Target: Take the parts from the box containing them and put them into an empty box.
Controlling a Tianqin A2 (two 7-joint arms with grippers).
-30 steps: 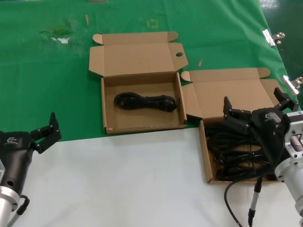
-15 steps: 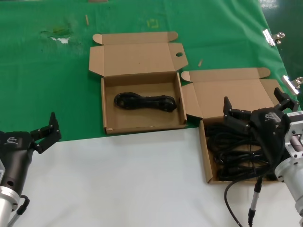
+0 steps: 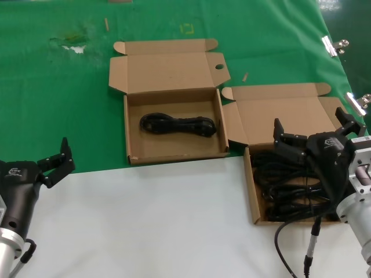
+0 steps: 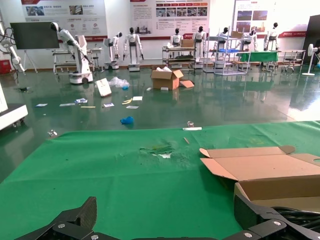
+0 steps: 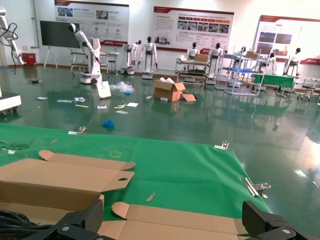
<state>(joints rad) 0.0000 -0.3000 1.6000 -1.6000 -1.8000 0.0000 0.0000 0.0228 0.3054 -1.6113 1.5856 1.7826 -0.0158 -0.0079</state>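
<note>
Our right tool (image 3: 313, 134) hovers with its jaws spread, released, above the pile of parts (image 3: 284, 185) in the box containing them (image 3: 250, 191). Our left tool (image 3: 55, 160) waits released over the desk (image 3: 151, 220), well apart from the other box (image 3: 174, 153) holding one cable (image 3: 177, 124).

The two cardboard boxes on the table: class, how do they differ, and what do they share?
The left box holds a single coiled cable; the right box holds a tangled pile of cables. The left box lies wholly on the green cloth, while the right box straddles the cloth's edge onto the white surface. The open right pincer hovers over the right box; nothing is over the left. Both are shallow, brown, lids open.
</note>
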